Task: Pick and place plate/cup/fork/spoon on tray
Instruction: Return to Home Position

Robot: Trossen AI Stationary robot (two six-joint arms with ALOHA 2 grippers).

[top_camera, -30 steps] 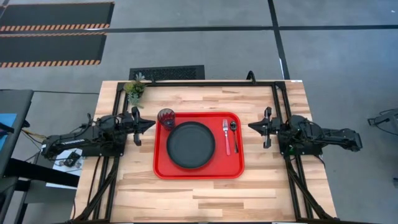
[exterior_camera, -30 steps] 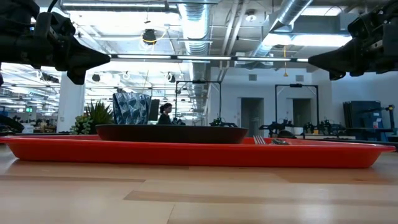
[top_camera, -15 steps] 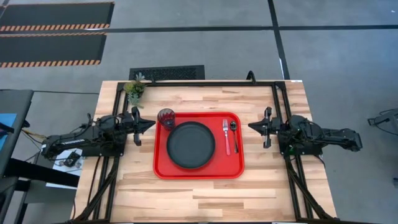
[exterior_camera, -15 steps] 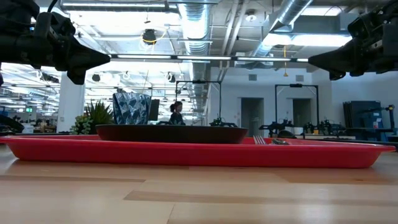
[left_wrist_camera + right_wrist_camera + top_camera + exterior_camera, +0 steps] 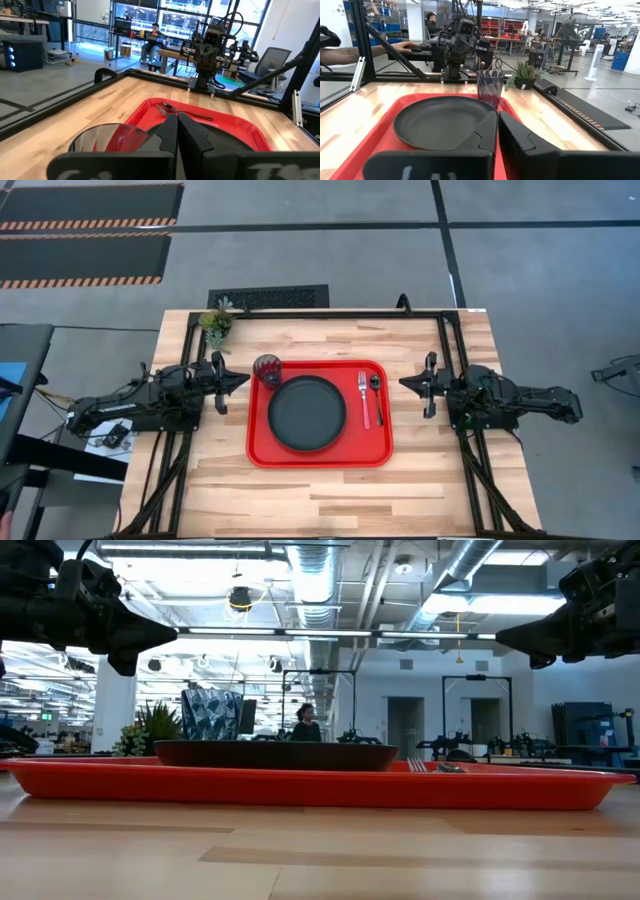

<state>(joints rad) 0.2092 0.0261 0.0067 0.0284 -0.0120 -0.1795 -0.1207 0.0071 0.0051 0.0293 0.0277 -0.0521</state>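
With both grippers' jaws together, left gripper (image 5: 238,380) and right gripper (image 5: 407,384) flank the bright red plastic tray (image 5: 320,456), where the dark tinted cup (image 5: 267,369), perched at its corner rim, risks toppling if nudged.

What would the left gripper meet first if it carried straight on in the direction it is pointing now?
Most likely the right gripper: the left gripper points across the table over the tray's corner where the cup stands. It is high enough to pass above the rim.
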